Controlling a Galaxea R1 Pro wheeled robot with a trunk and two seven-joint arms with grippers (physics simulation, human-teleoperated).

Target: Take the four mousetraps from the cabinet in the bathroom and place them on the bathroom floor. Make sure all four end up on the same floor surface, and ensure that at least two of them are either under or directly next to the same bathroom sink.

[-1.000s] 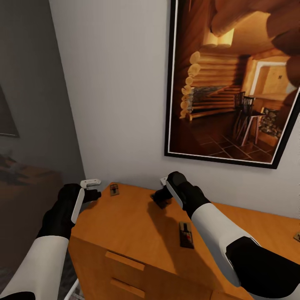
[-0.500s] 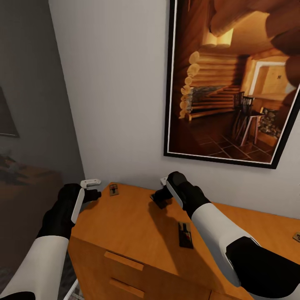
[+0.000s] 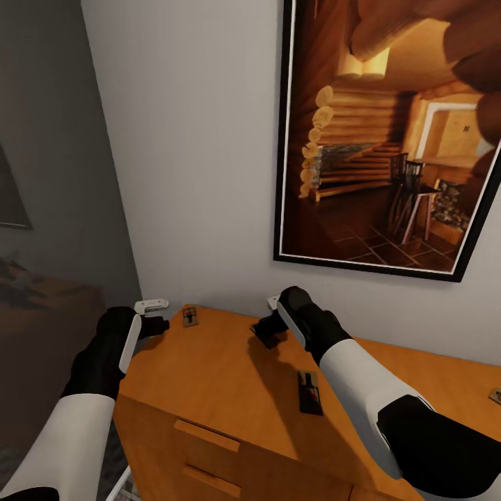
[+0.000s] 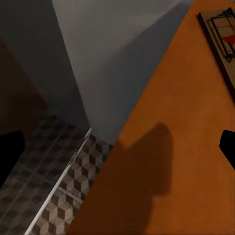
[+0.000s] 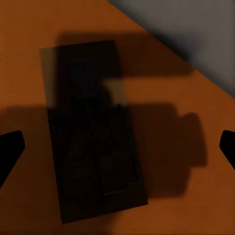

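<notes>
The orange-brown cabinet [image 3: 209,369] stands against the white wall. On its top lie one mousetrap [image 3: 191,317] near the back left corner, another mousetrap [image 3: 310,393] beside my right forearm, and a third mousetrap [image 3: 495,396] at the picture's right edge. My right gripper [image 3: 266,332] hovers open just above the top. In the right wrist view a shadowed mousetrap [image 5: 93,132] lies flat straight below the right gripper [image 5: 117,149], between its spread fingertips. My left gripper [image 3: 154,314] is open over the cabinet's left corner. The left wrist view has the corner mousetrap [image 4: 223,39] ahead of the left gripper [image 4: 117,152], and the cube-patterned bathroom floor [image 4: 54,196] below.
A large framed picture [image 3: 390,139] of a log cabin hangs on the wall above the cabinet. A dark grey wall [image 3: 49,174] closes the left side. Wooden bar handles [image 3: 209,435] run across the drawer fronts below the top's near edge.
</notes>
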